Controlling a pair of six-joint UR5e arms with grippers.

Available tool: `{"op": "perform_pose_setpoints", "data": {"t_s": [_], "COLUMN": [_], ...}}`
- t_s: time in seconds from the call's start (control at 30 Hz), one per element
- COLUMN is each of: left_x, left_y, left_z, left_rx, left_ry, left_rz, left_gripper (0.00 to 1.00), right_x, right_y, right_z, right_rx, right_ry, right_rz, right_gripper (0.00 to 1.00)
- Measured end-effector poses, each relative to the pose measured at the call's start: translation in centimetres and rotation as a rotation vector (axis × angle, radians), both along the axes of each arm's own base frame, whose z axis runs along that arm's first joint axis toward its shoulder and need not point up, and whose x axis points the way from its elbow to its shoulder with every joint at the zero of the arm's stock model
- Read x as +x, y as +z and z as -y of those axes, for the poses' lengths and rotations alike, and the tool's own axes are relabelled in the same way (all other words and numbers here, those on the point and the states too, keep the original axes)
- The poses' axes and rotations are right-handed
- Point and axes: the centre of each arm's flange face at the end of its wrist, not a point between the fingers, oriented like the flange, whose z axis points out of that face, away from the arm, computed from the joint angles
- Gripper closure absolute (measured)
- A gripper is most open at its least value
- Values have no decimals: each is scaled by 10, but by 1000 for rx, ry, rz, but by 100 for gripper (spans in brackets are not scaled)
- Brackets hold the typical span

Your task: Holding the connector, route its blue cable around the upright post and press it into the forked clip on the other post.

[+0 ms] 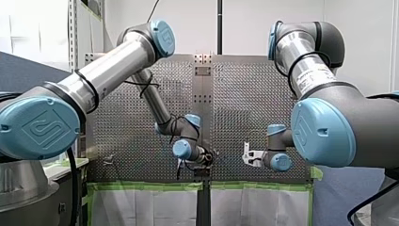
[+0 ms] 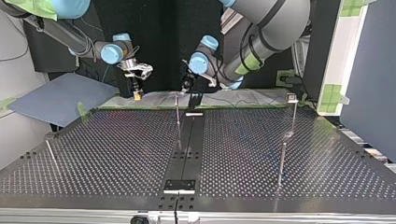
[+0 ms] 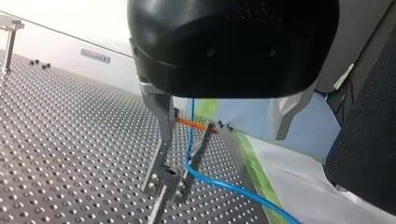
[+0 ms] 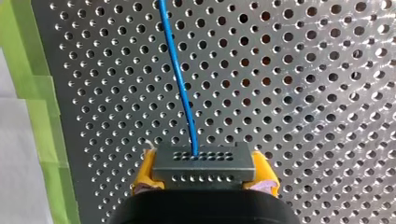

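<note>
My right gripper (image 4: 204,183) is shut with its yellow pads on a grey connector (image 4: 203,163). A blue cable (image 4: 180,79) leaves the connector and runs away over the perforated table. In the top view my right gripper (image 2: 137,94) hangs at the table's far edge, left of centre. My left gripper (image 3: 222,139) is open, its metal fingers (image 3: 159,116) wide apart. The blue cable (image 3: 190,140) runs down between them, touching neither, past a forked metal clip (image 3: 161,181) on a thin post (image 2: 177,109). Whether the cable sits in the fork I cannot tell.
More thin posts stand on the table: one with a flat head (image 2: 292,99) at the top view's right, one nearer the camera (image 2: 282,163), one at the left (image 2: 50,153). Green tape (image 4: 42,116) edges the table. A short orange strip (image 3: 189,122) lies behind the clip.
</note>
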Motion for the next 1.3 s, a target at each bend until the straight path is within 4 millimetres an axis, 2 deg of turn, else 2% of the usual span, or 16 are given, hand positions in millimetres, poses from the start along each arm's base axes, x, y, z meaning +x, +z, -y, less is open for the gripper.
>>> {"op": "perform_pose_setpoints", "data": {"t_s": [0.2,1.03,1.3], "left_x": [-1,-8,-16], "left_y": [5,6,20], "left_z": [3,6,-5], "left_rx": [11,33,62], "left_ry": [-9,-9,31], "left_rz": [16,16,44], "left_gripper": [0,0,0], "right_x": [0,0,-1], "right_y": [0,-3,-4], "right_z": [0,-1,-1], "right_rx": [2,9,13], "right_ry": [0,0,-2], "right_rz": [0,-1,-3], "right_gripper": [100,100,100]}}
